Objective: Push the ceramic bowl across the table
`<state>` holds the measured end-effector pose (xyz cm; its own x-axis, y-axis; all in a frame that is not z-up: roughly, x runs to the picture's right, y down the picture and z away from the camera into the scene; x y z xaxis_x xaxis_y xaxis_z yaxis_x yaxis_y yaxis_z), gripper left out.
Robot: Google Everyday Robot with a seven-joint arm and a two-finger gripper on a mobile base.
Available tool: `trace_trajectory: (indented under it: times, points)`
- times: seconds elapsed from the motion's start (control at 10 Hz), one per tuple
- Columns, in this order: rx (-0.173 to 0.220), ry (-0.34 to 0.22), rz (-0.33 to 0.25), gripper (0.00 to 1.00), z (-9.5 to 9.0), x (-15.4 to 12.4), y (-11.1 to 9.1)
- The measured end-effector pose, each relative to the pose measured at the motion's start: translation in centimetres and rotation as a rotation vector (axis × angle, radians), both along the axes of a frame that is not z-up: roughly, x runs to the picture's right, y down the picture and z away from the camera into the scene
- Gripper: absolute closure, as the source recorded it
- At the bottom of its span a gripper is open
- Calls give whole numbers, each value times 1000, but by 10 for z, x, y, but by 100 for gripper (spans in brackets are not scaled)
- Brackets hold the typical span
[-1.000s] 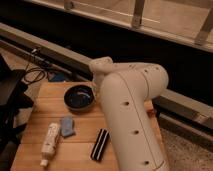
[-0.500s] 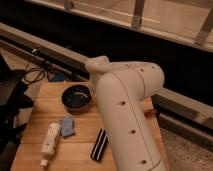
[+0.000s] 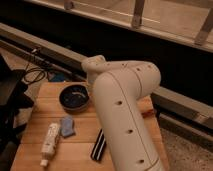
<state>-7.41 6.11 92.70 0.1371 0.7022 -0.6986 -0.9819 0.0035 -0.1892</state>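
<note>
The ceramic bowl (image 3: 75,97), dark blue-black and glossy with pale flecks inside, sits on the far left part of the light wooden table (image 3: 55,159). My white arm (image 3: 125,115) fills the middle of the view, and its rounded end joint (image 3: 93,66) hangs just above and right of the bowl's rim. My gripper is hidden behind the arm, somewhere by the bowl's right side.
A white tube (image 3: 50,142) lies near the table's front left, with a small blue object (image 3: 66,126) beside it. A black bar-shaped object (image 3: 98,145) lies next to the arm. Cables (image 3: 35,72) and dark equipment (image 3: 10,100) sit to the left. A ledge and railing run behind.
The arm's end joint has shifted a little to the left, and the bowl has slid slightly left with it.
</note>
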Motion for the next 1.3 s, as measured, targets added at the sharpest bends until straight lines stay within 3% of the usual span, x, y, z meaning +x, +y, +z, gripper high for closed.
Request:
trace_trajectory:
  times: [0.4,0.6,0.9,1.0,1.1,1.3]
  points:
    - [-35,-120,32,100,8,-42,8]
    - [-33,-166,31,100,6,-48,7]
    - [-5,-274,2,100,-3,-84,6]
    - [3,-290,-6,100,-3,-89,4]
    - [-4,-263,-15,100,-2,-89,3]
    - [-3,-263,-19,100,-6,-87,1]
